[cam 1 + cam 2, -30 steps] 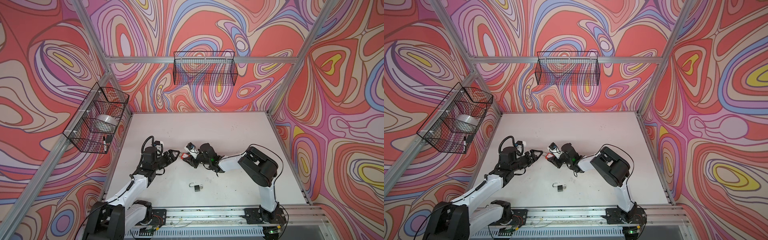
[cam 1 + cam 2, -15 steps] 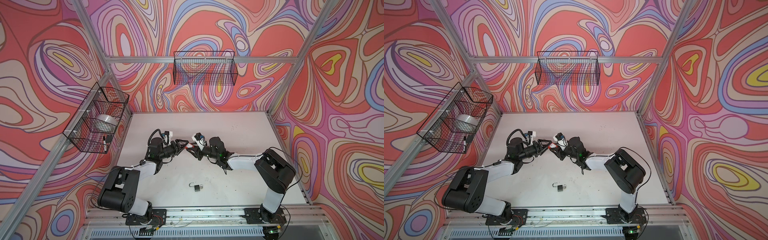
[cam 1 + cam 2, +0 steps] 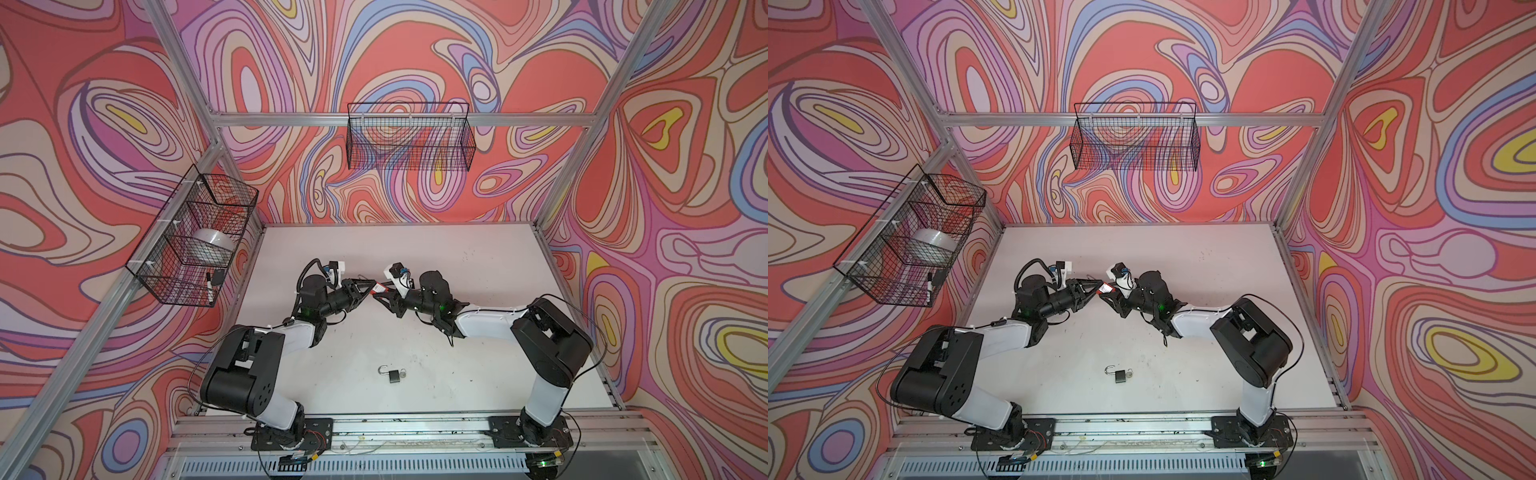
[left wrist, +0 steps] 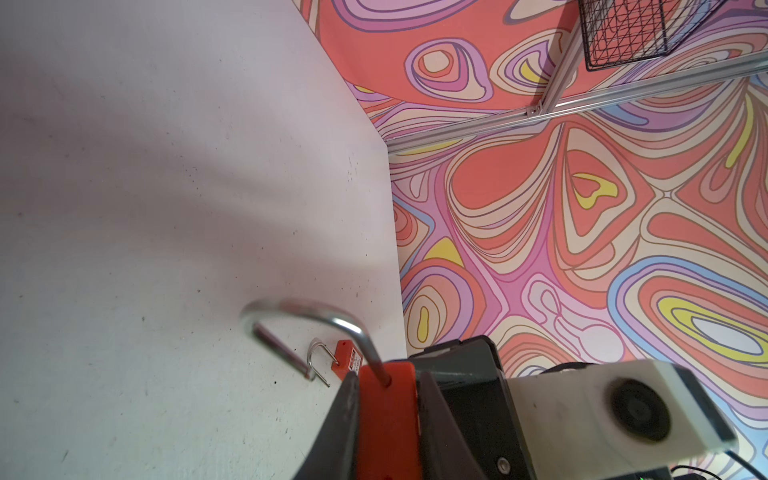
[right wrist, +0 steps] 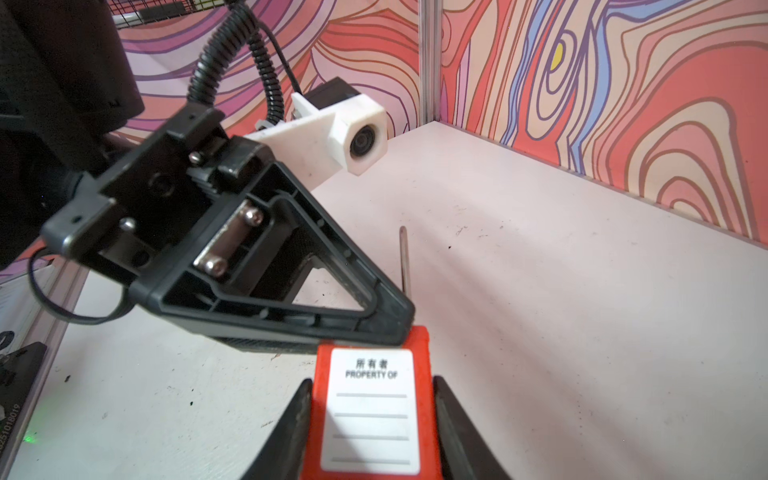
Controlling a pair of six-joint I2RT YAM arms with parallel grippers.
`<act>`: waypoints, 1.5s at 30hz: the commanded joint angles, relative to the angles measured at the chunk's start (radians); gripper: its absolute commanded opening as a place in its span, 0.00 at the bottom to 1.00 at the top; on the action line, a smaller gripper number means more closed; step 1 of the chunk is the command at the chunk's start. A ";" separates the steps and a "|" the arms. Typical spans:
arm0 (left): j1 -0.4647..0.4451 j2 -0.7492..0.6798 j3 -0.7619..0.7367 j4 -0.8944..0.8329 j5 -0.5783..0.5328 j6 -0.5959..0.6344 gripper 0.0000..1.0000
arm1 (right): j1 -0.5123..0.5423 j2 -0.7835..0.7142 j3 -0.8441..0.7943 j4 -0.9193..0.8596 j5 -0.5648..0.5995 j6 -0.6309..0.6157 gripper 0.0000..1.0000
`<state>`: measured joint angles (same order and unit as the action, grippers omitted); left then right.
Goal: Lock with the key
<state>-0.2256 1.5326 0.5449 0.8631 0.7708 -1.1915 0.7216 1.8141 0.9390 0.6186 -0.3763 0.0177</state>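
A red padlock [image 3: 377,288] [image 3: 1105,287] hangs above the table between both arms. My left gripper [image 4: 386,395] is shut on the broad faces of its body, and its steel shackle [image 4: 332,318] stands open. My right gripper [image 5: 372,399] is shut on the same body, with the white label facing its camera. In both top views the left gripper [image 3: 368,287] and right gripper [image 3: 384,294] meet tip to tip. A black padlock [image 3: 392,375] [image 3: 1120,376] lies open near the table's front. A small silvery piece [image 3: 402,375] sits at its side; I cannot tell whether it is the key.
A second small red padlock [image 4: 345,359] lies on the table beyond the held one. A wire basket [image 3: 195,237] with a white roll hangs on the left wall and another wire basket [image 3: 409,141] on the back wall. The rail [image 3: 415,428] runs along the front.
Both grippers rose and moved back, staying together. The left arm folded in, and its jaws closed onto the red padlock that the right gripper has held throughout.
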 commanded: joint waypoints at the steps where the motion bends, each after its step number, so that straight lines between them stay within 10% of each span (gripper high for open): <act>1: -0.022 -0.023 0.019 0.087 0.050 -0.010 0.22 | 0.005 0.007 0.037 -0.013 -0.054 0.015 0.26; 9: -0.023 -0.044 0.015 0.076 0.037 -0.002 0.14 | 0.004 0.014 0.065 -0.047 -0.089 0.017 0.30; 19: -0.018 -0.074 0.034 0.174 -0.073 -0.054 0.09 | -0.081 -0.089 -0.029 0.079 -0.097 0.159 0.87; 34: -0.007 -0.066 0.145 0.332 -0.168 -0.067 0.05 | -0.175 0.036 -0.006 0.646 -0.258 0.949 0.82; 45: -0.007 -0.066 0.141 0.345 -0.173 -0.076 0.06 | -0.172 0.144 0.148 0.643 -0.316 1.079 0.69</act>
<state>-0.2356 1.4788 0.6697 1.1118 0.6010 -1.2537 0.5491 1.9453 1.0523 1.2427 -0.6632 1.0531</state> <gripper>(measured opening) 0.236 0.696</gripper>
